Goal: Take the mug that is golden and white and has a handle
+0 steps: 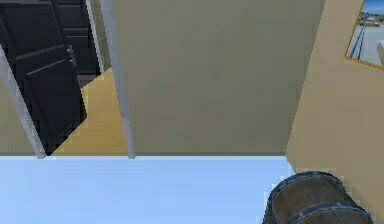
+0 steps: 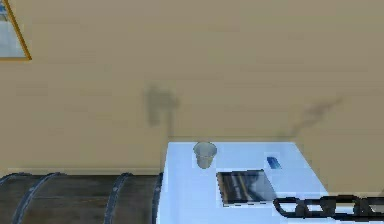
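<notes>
Arm side view is showing the mug [image 2: 205, 155] (cup shape, handle not made out) standing near the back left corner of the table [image 2: 185, 192]. Judging the reach step as in hand: gripper [image 2: 284, 207] is sitting low at the front right, well apart from it; its grip and load cannot be told. Next move is calling for extension outward and a shift leftward. Dark slab [image 2: 245, 186] is lying between them, blue bit [image 2: 273, 161] beside; barrel [image 2: 80, 198] is crowding the table's left.

Black door [image 1: 45, 70], tan wall [image 1: 210, 80], brown dark-banded barrel [image 1: 315, 200], white table [image 2: 190, 195], beige cup [image 2: 205, 154]
</notes>
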